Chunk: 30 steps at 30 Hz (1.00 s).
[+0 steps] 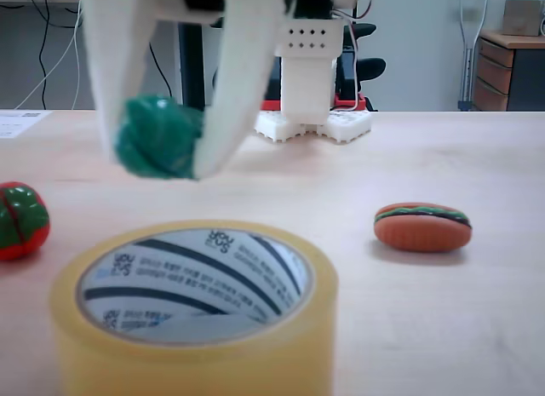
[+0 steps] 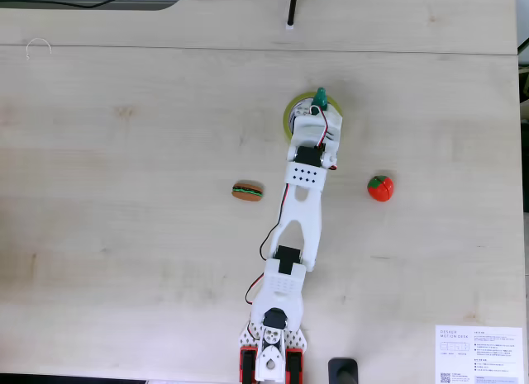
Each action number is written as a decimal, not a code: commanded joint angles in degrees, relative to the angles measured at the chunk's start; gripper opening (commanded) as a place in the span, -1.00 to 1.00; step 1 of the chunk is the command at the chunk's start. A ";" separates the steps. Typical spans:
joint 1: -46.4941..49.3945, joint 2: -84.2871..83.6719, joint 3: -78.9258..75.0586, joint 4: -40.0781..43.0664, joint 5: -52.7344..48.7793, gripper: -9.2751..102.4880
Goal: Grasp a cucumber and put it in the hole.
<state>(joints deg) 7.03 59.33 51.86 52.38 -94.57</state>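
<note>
Fixed views from the tabletop's edge and from above are both needed for the relation that matters. Going left to right in the low fixed view, a round red-and-green toy is seen at the left edge of the tabletop, then the claw, whose two white fingers are clenched on the cucumber; the tape roll stands in front and below, and a toy hamburger lies to the right. The cucumber is held in the air, clear of the tabletop, and the hole is seen below it and a little to the right in this view. Only a bumpy teal end is presented to this camera, so its long axis is judged to run roughly toward the lens, but this cannot be told for certain. From above, the claw is placed over the tape roll, and the cucumber's tip is seen pointing away from the arm's base, at the roll's far rim. A small pull-back toward the hole's middle is probably called for before release
</note>
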 commanded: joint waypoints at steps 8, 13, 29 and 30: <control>-0.35 1.32 -8.09 0.44 6.50 0.15; -0.26 1.93 -8.17 0.44 6.50 0.29; 0.35 3.69 -8.17 2.81 6.24 0.07; 0.53 4.13 -8.17 3.78 6.24 -0.01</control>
<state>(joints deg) 6.86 59.33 48.87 54.23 -88.51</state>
